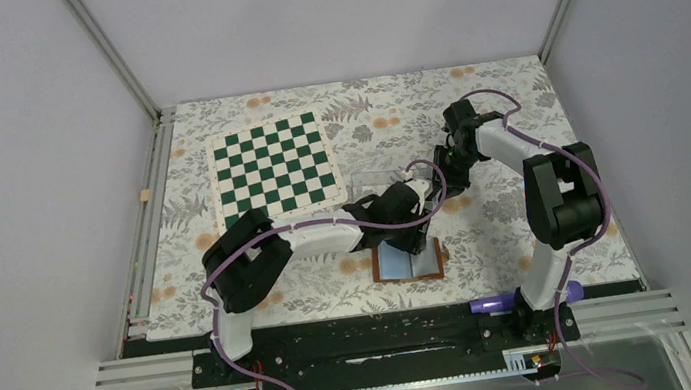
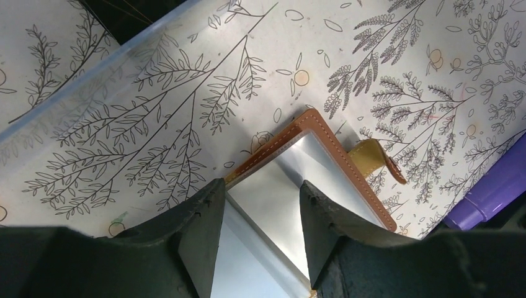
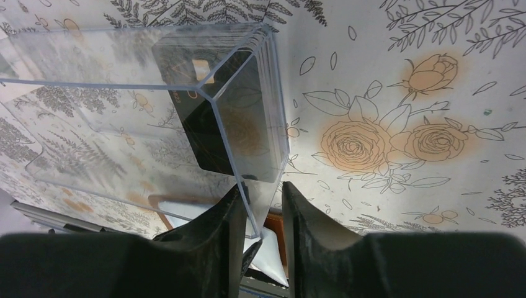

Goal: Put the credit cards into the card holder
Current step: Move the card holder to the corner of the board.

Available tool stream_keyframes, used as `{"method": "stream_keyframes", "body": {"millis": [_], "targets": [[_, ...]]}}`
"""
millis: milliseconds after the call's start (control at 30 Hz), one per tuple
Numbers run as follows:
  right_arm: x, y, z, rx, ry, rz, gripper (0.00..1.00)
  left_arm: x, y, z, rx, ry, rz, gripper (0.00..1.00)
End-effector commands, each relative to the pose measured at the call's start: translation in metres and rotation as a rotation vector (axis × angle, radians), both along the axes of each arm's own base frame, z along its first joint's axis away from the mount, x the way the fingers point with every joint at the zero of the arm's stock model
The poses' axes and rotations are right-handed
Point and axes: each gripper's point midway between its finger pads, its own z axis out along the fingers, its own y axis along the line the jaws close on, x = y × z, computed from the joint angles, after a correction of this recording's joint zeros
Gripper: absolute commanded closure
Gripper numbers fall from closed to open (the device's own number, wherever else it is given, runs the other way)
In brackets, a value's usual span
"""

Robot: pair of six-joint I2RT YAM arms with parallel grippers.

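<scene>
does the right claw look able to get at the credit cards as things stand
Probably not directly: the right claw straddles a wall of the clear box, and the credit cards sit inside it, seen only through the plastic.

Overhead, close wrist views of card holder [image 1: 409,262]

We log: floral table [image 1: 528,231] | chessboard mat [image 1: 272,166] towards far-left corner | clear box [image 1: 375,179] mid-table | card holder [image 1: 409,263] open, by near edge.
</scene>
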Motion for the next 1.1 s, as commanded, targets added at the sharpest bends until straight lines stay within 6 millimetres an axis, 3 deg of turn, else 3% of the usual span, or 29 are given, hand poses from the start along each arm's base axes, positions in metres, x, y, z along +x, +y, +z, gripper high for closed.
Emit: {"method": "stream_keyframes", "body": {"millis": [0, 200, 500, 633, 800, 1067], "targets": [[0.005, 0.005, 0.010, 0.033, -0.013, 0.033, 0.68, -0.005, 0.003, -0.010, 0.048, -0.004, -0.030, 0.52], [0.003, 0.008, 0.016, 0.055, -0.020, 0.051, 0.73, -0.025, 0.007, -0.009, 0.044, 0.032, -0.034, 0.52], [0.002, 0.007, 0.015, 0.052, -0.017, 0.060, 0.75, -0.044, 0.032, -0.021, 0.070, 0.108, 0.086, 0.54], [0.001, 0.006, 0.011, 0.044, -0.009, 0.064, 0.78, -0.051, 0.036, -0.016, 0.037, 0.150, 0.135, 0.54], [0.000, 0.005, 0.010, 0.043, -0.006, 0.067, 0.78, -0.052, 0.028, 0.006, -0.041, 0.152, 0.138, 0.53], [0.003, 0.001, 0.008, 0.011, -0.002, 0.071, 0.79, -0.032, 0.028, 0.052, -0.148, 0.066, 0.159, 0.50]]}}
